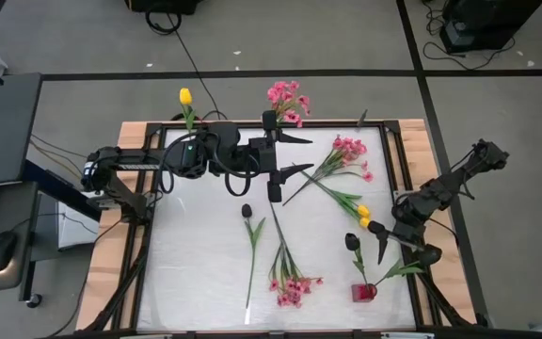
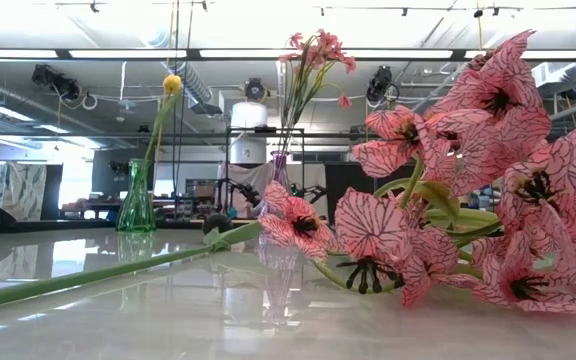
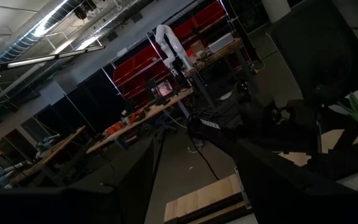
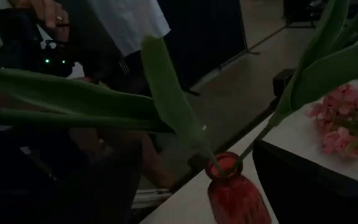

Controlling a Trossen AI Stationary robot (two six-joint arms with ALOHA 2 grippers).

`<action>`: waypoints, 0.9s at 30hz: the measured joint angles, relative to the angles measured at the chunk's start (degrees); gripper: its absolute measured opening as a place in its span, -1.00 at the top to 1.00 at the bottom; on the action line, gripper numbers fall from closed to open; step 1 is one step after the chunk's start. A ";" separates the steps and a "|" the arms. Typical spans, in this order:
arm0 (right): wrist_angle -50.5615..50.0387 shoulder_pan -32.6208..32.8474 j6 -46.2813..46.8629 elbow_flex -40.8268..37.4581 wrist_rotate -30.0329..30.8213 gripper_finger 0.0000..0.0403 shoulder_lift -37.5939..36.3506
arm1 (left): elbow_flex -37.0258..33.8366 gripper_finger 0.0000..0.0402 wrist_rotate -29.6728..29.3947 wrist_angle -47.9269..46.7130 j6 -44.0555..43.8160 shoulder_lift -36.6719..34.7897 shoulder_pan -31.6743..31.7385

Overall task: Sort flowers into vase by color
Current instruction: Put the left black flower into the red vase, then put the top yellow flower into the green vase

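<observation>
Overhead arrangement. The left arm reaches horizontally across the table's far half, its left gripper point(image 1: 288, 153) with jaws partly open and holding nothing, just beside the pink blossom spray point(image 1: 287, 102) standing in a vase at the far edge. The right arm folds in from the right edge; the right gripper point(image 1: 395, 247) is fully parted and empty, just above the small red glass vase point(image 1: 363, 293) that holds a black tulip point(image 1: 352, 242). Other long green-stemmed flowers point(image 1: 252, 247) lie loose on the white tabletop point(image 1: 196, 254).
</observation>
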 joint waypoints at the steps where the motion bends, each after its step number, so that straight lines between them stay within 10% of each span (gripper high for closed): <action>1: -0.20 0.00 0.18 0.00 -0.08 -0.56 -0.36 | 0.00 -0.16 0.00 0.00 -0.02 0.00 0.02; 27: -13.77 -0.07 10.86 0.00 0.97 -0.56 -19.73 | 0.00 -0.16 0.00 0.00 -0.02 0.00 0.01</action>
